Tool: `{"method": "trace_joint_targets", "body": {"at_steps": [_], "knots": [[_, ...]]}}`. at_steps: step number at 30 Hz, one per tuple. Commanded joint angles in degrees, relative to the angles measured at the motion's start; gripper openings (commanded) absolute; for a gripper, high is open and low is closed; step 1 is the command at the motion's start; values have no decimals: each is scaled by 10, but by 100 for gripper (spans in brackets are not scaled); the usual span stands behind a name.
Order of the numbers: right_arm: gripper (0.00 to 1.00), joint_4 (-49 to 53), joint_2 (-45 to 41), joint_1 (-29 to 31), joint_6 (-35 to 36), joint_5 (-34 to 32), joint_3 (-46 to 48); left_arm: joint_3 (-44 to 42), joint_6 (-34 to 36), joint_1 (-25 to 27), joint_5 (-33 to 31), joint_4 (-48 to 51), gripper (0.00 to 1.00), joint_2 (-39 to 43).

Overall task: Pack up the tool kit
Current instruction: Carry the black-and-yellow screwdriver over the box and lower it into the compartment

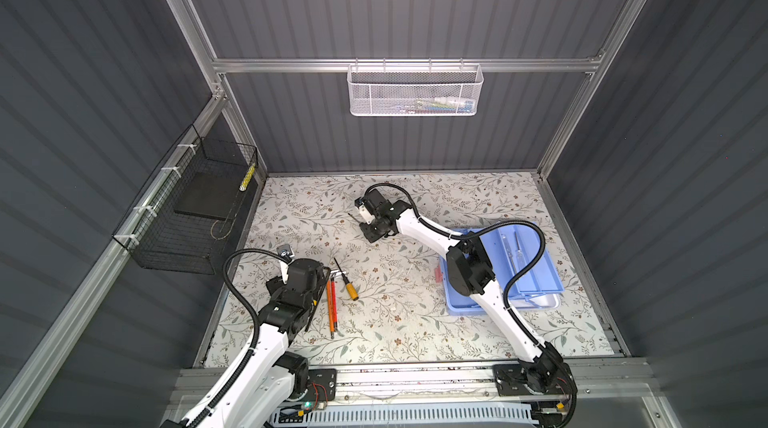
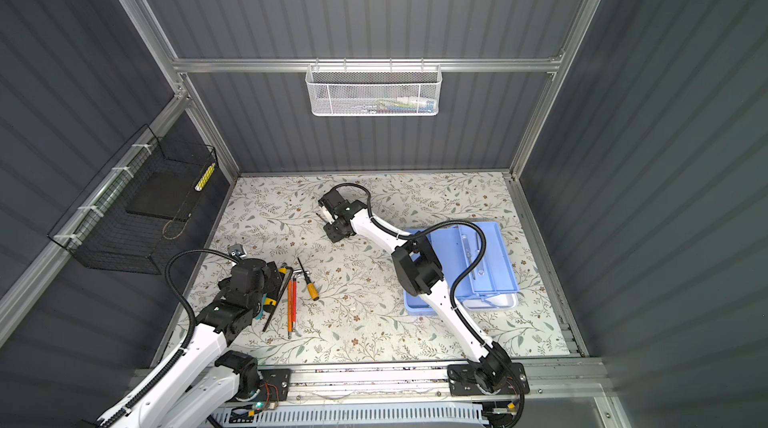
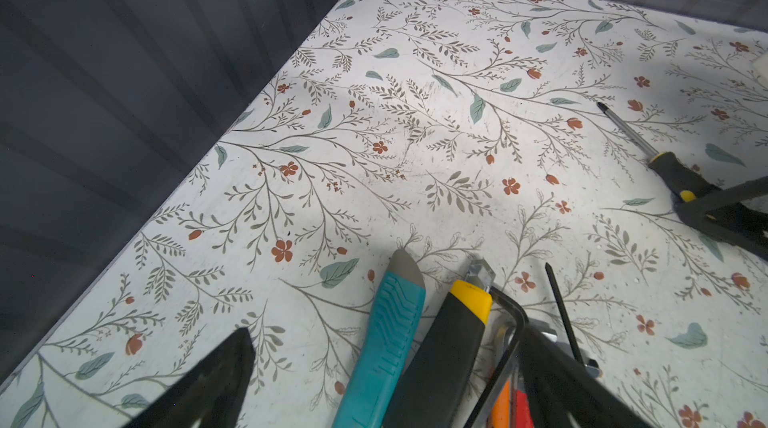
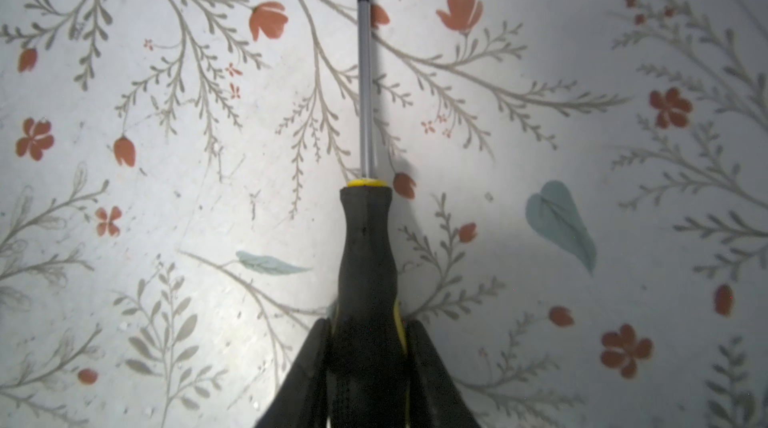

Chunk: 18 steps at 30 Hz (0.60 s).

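Tool kit box (image 1: 457, 308) sits open at the right side of the worktop (image 1: 415, 334) in both top views. Its blue trays are spread out. A thin grey tool (image 1: 515, 253) lies in one tray, along the tray's long side.

The right hand (image 4: 368, 334) is up and to the left of the box in the top views. Its two fingers (image 4: 307, 363) press on both sides of the handle of a black screwdriver (image 4: 365, 239), so it is clamped on it. The screwdriver's tip points to the upper left, away from the box. I think the next move is to bring it down and right to the box. The right arm reaches over the box, so it is the nearer one.

The left hand (image 3: 382, 367) is wide apart and holds nothing. It hangs over more tools at the lower left of the worktop: a teal cutter (image 3: 390, 334), a black and yellow cutter (image 3: 449, 347) and thin orange sticks (image 1: 331, 305). They lie well apart from the box.

A white mesh basket (image 1: 374, 93) on the back wall holds small coloured things. A black wire basket (image 1: 166, 247) on the left wall holds a dark flat slab.
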<state>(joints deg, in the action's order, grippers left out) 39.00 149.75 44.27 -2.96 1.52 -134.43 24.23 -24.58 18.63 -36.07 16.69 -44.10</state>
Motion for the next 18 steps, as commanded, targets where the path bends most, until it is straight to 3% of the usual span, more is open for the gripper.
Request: {"method": "trace_joint_targets", "body": {"at_steps": [1, 7, 10, 18], "knots": [[3, -21, -107, -4, -3, -13, 69, 8, -1, -4, -13, 2, 99, 5], [0, -87, -341, -43, -28, -31, 337, 10, -3, -4, -16, 3, 99, 2], [0, -86, -469, -69, -41, -71, 465, 11, -3, -5, -16, 4, 99, -2], [0, 15, -750, -181, -57, -152, 677, 13, 0, -4, -11, 1, 99, -8]]}}
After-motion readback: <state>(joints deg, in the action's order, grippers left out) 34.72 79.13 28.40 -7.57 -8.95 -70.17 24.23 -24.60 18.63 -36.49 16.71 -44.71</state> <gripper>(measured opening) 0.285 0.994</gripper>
